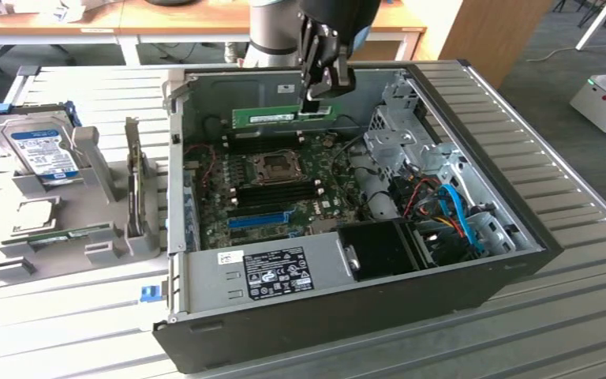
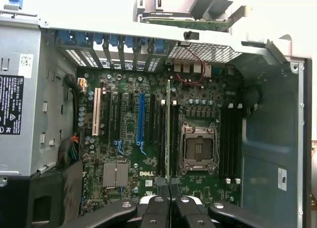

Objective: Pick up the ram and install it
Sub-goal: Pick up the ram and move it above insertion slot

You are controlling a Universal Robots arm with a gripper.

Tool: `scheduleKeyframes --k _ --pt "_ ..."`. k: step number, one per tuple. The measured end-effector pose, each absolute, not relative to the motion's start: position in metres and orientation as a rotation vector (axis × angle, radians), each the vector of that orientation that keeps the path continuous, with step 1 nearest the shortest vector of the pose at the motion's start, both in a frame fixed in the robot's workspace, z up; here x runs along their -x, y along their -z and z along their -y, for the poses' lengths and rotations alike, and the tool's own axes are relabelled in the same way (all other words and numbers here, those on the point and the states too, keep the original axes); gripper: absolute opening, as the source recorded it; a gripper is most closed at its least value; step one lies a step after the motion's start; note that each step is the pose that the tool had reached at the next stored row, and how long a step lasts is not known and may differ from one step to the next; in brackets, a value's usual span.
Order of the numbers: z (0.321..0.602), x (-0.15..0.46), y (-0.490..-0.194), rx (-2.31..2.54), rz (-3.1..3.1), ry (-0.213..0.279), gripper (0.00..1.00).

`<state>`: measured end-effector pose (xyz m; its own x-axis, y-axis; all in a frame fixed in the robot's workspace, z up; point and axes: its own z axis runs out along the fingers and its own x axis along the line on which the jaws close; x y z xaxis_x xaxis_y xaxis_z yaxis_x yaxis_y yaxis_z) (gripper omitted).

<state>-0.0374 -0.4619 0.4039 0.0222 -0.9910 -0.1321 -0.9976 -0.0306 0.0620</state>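
Nearest in the exterior view, the black computer case [image 1: 387,308] lies open on the slatted table [image 1: 582,268]. Inside, the motherboard [image 1: 282,178] faces up, with a blue slot [image 1: 258,219] near its front edge. Over the board's far side hangs the gripper [image 1: 317,106], clenched on the ram [image 1: 271,117], which it holds level above the dark memory slots [image 1: 266,144]. Beyond stand wooden desks [image 1: 72,24].
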Motion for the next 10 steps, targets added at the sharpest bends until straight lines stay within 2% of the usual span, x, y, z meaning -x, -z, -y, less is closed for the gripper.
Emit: scheduleKeyframes --k 10 --pt "0.462 0.037 -0.38 2.211 -2.153 -0.214 0.12"
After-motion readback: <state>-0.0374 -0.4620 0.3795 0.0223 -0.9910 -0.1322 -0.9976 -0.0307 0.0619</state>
